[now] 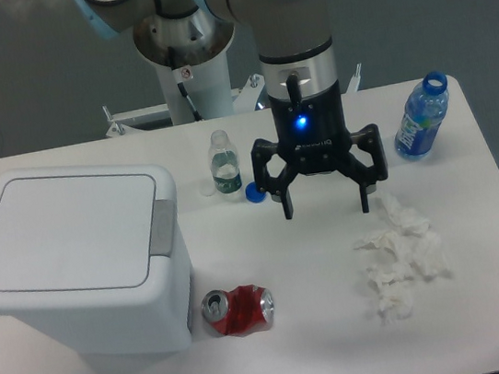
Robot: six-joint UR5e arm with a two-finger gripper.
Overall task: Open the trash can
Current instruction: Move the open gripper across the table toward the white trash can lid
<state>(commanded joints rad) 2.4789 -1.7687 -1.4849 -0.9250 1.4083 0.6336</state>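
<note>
The trash can (79,262) is a large white bin at the left of the table, its flat lid down and a grey latch tab (162,227) on its right side. My gripper (327,206) hangs open above the table's middle, well to the right of the bin, with nothing between its fingers. One black fingertip (288,209) points down on the left and the other on the right.
A crushed red soda can (239,309) lies to the right of the bin. A small clear bottle (223,163) and a blue cap (253,192) stand left of the gripper. Crumpled white tissue (398,254) lies to the right, and a blue bottle (421,118) stands at the far right.
</note>
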